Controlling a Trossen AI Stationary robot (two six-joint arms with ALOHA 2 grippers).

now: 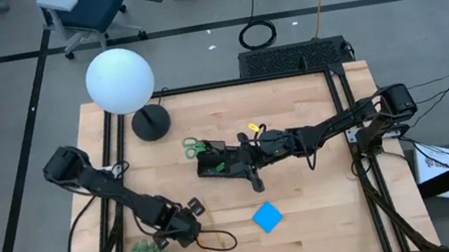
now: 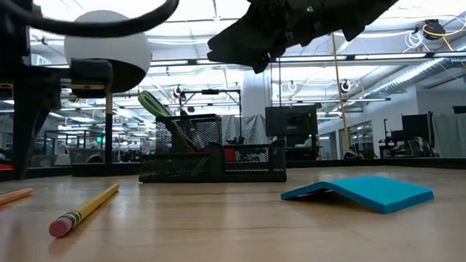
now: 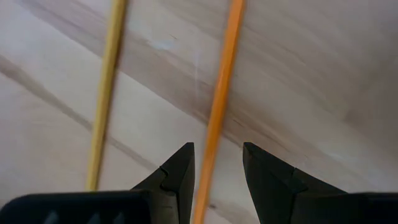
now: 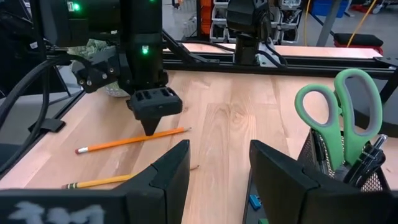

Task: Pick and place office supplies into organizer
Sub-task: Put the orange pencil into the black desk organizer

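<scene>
Organizer [image 1: 220,165], a black mesh desk tray, sits near the middle of the wooden table [image 1: 328,209] and serves as the landmark, presumably central so either arm can reach it. One pair of green-handled scissors [image 4: 341,118] already stands in its taller section, handles up and blades down, with at least two dark pens [image 4: 367,158] leaning beside them, so that part of the job looks done. Right gripper [image 4: 214,171] hovers just above and beside the organizer on its right-arm side, fingers spread with nothing between them; it seems to be waiting or fresh from a drop. One blue square pad [image 1: 267,217] lies on the table in front of the organizer, toward the near edge, one edge lifted off the wood in the low view, not yet collected. Left gripper [image 3: 216,171] is down at the table well to the near-left of the organizer, its fingers parted and straddling an orange pencil [image 3: 221,106], likely lined up for a pinch. Two pencils lie there in all: the second, yellow pencil [image 3: 106,93], rests just beside the first, roughly parallel. A tiny blue piece [image 4: 255,201] lies in the organizer's low tray section.
</scene>
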